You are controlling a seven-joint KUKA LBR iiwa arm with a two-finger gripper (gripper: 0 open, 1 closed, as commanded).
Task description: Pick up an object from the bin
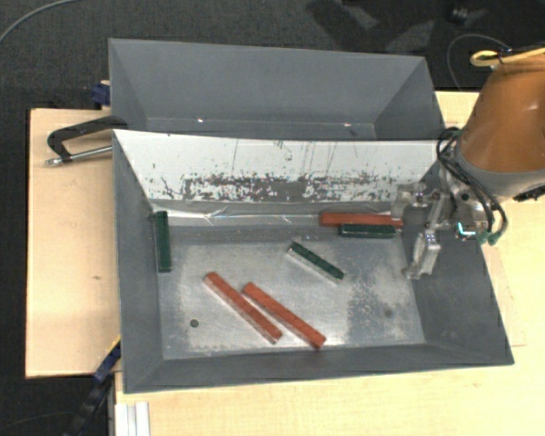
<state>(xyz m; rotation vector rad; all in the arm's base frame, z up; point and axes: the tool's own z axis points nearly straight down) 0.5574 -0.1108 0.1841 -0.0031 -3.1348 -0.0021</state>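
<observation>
My gripper (423,254) hangs over the right side of the bin, close to the right wall. Just to its left, at the foot of the back wall, a red stick (354,218) lies flat with a dark green stick (367,232) alongside it. Their right ends come up close to the gripper. A green and grey stick (315,261) lies slanted on the floor further left. I see nothing held in the gripper.
Two red sticks (242,306) (284,315) lie side by side, slanted, near the front of the bin. A dark green stick (163,241) lies along the left wall. The arm with its orange cover reaches in from the right.
</observation>
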